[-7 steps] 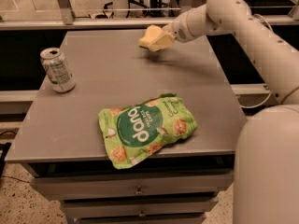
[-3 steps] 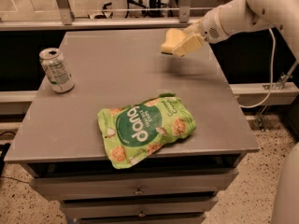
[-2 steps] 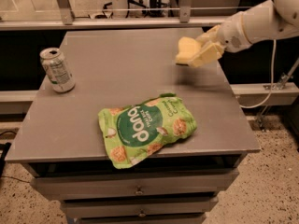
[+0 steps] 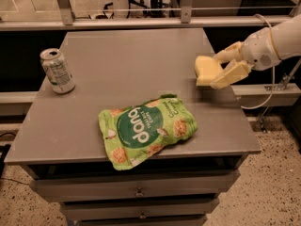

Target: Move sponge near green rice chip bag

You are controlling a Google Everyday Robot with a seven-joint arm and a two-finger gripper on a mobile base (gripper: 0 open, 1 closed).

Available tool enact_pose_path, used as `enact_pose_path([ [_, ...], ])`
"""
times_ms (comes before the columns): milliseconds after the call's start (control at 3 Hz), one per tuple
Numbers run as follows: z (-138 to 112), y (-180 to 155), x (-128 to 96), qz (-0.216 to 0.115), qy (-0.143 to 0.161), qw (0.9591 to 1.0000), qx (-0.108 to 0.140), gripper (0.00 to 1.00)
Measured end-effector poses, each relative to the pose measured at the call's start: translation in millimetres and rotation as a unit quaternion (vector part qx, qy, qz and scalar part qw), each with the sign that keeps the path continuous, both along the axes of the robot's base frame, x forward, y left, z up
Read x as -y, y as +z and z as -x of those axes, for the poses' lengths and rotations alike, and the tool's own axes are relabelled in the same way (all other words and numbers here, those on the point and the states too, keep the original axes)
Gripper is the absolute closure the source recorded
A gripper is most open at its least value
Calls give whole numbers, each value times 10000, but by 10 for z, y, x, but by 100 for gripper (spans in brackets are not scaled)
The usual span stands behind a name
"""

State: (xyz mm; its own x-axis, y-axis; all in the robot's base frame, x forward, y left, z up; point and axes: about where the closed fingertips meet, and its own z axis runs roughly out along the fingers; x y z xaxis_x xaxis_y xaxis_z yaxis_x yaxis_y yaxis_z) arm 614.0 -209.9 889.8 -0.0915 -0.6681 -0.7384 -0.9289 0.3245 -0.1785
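The sponge (image 4: 205, 70) was held pinched in the gripper (image 4: 215, 72) above the table's (image 4: 131, 55) right edge. A lowering beside the bag (image 4: 146, 128) was probably needed next.

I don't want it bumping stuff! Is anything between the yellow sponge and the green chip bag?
No. The gripper holds the pale yellow soft sponge over the grey table, at its right side; only bare tabletop lies between it and the bright green crinkly chip bag. The silver drink can stands far left.
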Motion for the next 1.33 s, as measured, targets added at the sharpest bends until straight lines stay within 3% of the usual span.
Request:
enact_pose_path([
  [333, 317, -50, 42, 124, 399, 9990, -155, 100],
  [667, 564, -148, -60, 202, 882, 9951, -387, 100],
  [1000, 693, -231, -181, 295, 1262, 9900, -558, 76],
  [1333, 707, -242, -230, 337, 1402, 9878, -581, 54],
])
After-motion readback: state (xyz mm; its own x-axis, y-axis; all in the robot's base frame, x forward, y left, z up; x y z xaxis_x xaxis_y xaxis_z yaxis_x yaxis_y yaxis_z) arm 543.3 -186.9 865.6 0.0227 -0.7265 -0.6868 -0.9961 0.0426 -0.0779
